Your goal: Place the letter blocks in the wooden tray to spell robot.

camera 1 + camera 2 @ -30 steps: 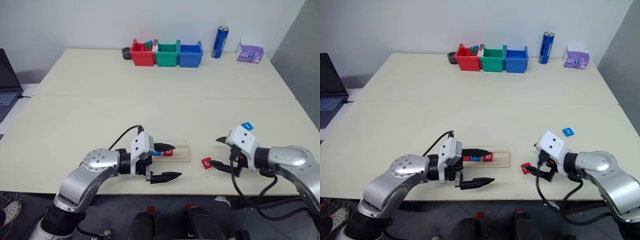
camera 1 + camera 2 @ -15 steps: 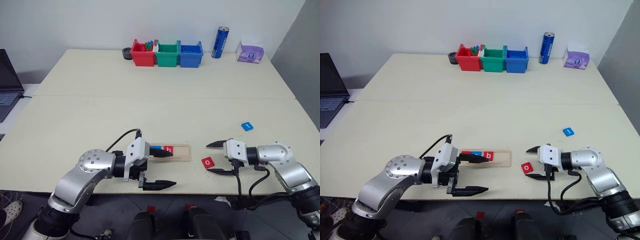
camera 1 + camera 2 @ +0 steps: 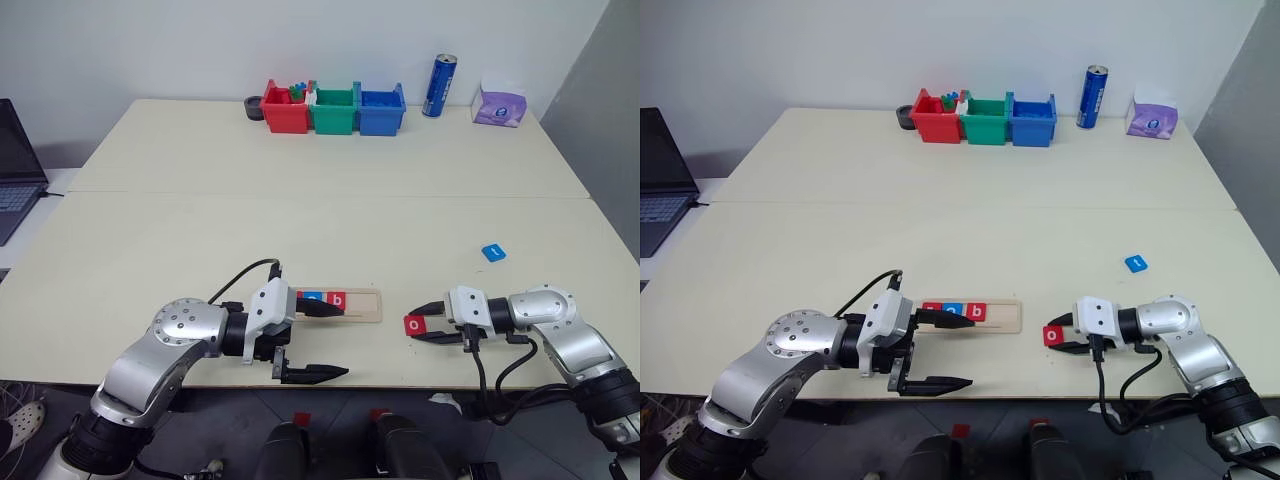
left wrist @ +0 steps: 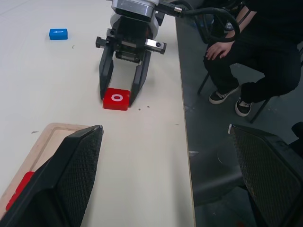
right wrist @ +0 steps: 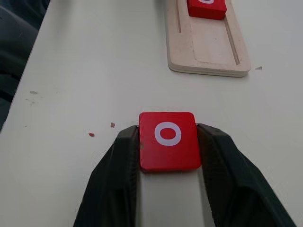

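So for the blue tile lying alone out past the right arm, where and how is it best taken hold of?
Grip the blue tile across two opposite side edges, coming down from above with open fingers. It lies flat on the table with clear space all round, so only its thin edges offer a hold. The right gripper is already closed on the red o tile that way.

right hand (image 3: 424, 322) around red o block (image 3: 415, 324), wooden tray (image 3: 362, 306) beside

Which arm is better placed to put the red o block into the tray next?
Right: its claw already flanks the red o block, while the left claw stands open by the wooden tray.
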You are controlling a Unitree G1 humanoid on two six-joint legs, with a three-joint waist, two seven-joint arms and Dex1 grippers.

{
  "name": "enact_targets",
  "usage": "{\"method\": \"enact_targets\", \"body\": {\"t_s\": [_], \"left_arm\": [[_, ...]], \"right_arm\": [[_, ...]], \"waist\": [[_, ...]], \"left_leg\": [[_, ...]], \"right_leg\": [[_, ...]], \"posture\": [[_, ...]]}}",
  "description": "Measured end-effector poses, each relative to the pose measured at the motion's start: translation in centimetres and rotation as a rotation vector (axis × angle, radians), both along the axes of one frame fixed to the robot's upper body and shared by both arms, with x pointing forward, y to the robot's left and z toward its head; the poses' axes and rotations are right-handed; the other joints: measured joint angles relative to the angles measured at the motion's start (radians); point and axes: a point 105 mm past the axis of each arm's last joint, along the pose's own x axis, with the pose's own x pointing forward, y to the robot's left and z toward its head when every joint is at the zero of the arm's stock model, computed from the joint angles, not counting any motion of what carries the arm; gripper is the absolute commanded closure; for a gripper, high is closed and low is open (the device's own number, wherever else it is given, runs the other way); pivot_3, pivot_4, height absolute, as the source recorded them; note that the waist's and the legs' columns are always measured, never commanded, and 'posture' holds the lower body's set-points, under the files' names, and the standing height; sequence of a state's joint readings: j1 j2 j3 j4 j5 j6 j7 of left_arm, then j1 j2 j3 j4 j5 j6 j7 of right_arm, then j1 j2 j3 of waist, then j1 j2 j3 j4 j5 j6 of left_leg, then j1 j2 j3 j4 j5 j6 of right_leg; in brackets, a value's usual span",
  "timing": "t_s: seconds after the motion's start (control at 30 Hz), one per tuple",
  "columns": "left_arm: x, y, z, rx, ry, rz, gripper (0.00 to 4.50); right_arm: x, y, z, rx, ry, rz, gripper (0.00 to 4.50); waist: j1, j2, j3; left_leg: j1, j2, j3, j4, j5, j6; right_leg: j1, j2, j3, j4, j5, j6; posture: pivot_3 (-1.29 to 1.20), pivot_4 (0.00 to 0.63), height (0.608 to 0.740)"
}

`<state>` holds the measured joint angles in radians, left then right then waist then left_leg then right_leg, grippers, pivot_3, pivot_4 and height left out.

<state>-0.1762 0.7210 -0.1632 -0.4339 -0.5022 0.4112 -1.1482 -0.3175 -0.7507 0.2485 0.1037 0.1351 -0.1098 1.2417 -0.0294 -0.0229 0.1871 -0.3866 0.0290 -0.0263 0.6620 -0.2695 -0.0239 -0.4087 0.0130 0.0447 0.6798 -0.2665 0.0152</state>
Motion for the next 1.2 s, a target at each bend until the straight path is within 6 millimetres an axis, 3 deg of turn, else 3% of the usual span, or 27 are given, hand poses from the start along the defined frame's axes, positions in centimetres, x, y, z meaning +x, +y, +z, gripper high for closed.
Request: {"method": "enact_targets", "body": {"t_s": [0.23, 0.5, 0.67, 1.2], "left_arm": [[0.3, 0.4, 0.0, 0.004, -0.002, 0.016, 0.0], [1.0, 4.7, -0.4, 0.006, -0.02, 0.213, 0.0], [1.2, 6.1, -0.3, 0.002, -0.035, 0.315, 0.0], [1.2, 5.7, 0.0, -0.024, -0.069, 0.372, 0.0]], "right_arm": [[0.0, 0.4, 0.4, 0.016, 0.047, -0.038, 3.04], [1.8, 5.5, 5.2, 0.171, 0.019, -0.064, 3.04], [2.7, 7.1, 4.6, 0.16, 0.02, -0.068, 3.04], [3.3, 8.4, 1.9, 0.082, 0.023, -0.03, 3.04]], "waist": [[-0.001, 0.0, 0.0], [-0.004, 0.0, 0.0], [0.005, 0.0, 0.0], [0.0, 0.0, 0.0]], "left_leg": [[0.001, 0.0, 0.0, 0.0, 0.0, 0.0], [0.002, 0.002, -0.001, -0.001, 0.0, 0.0], [0.001, 0.002, -0.002, -0.001, 0.0, 0.0], [0.001, 0.001, 0.0, -0.001, 0.0, 0.0]], "right_leg": [[0.001, 0.0, 0.0, 0.0, 0.0, 0.0], [0.001, 0.0, 0.0, 0.001, -0.001, -0.001], [0.001, -0.003, -0.001, 0.0, 0.0, -0.002], [0.001, -0.004, -0.001, 0.001, 0.001, -0.003]], "posture": [[0.0, 0.15, 0.74], [0.0, 0.15, 0.74], [0.0, 0.15, 0.74], [0.0, 0.15, 0.74]]}}
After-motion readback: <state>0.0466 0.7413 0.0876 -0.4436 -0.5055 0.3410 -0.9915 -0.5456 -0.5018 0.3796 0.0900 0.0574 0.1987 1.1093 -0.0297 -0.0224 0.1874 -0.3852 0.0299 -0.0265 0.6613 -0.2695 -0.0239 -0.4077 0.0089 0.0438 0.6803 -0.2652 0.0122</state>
